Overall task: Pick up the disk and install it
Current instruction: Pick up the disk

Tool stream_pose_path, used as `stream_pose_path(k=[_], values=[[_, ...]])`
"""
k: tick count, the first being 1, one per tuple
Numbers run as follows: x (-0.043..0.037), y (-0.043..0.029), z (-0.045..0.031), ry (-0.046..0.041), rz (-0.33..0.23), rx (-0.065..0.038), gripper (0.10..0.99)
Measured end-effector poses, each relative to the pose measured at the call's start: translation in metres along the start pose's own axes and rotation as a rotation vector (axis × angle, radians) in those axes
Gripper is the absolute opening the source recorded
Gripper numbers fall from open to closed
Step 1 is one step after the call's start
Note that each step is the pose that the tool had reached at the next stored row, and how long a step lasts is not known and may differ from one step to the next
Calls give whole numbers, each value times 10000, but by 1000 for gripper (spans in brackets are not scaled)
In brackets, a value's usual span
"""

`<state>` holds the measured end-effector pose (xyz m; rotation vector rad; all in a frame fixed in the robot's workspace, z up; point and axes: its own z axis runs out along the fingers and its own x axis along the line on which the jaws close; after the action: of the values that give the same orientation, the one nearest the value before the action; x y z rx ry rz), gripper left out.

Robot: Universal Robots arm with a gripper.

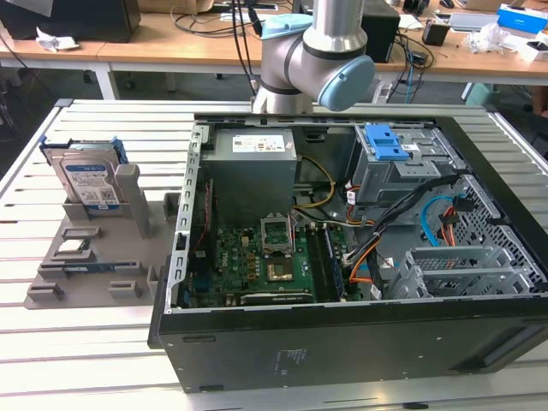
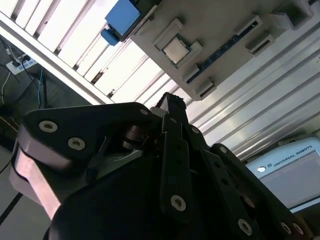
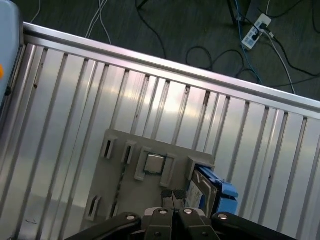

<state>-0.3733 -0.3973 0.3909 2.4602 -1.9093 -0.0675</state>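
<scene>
Standing on edge in a slot of the grey holder [image 1: 128,257] at the exterior view's left, the disk [image 1: 86,178] is sitting in its blue frame. Its long axis appears to be running upright, and its label is facing the camera. Both wrist views are looking down on its thin top edge [image 3: 201,191] [image 2: 122,17] and a processor chip [image 3: 154,163]. The jaws are pressing together, gripping nothing, pointing toward the holder. An open computer case [image 1: 342,342] is lying on the desk [image 1: 86,351].

The arm [image 1: 308,56] is showing silver tubes and pale blue joint caps; the gripper [image 3: 173,194] is showing black links studded with silver screws.
</scene>
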Motion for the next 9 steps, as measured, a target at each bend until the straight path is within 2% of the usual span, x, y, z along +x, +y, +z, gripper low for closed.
stream_pose_path(k=[3,5,9], values=[[0,0,1,-5,287,2,106],[0,0,5,-3,721,5,106],[1,-1,9,5,1239,6,106]])
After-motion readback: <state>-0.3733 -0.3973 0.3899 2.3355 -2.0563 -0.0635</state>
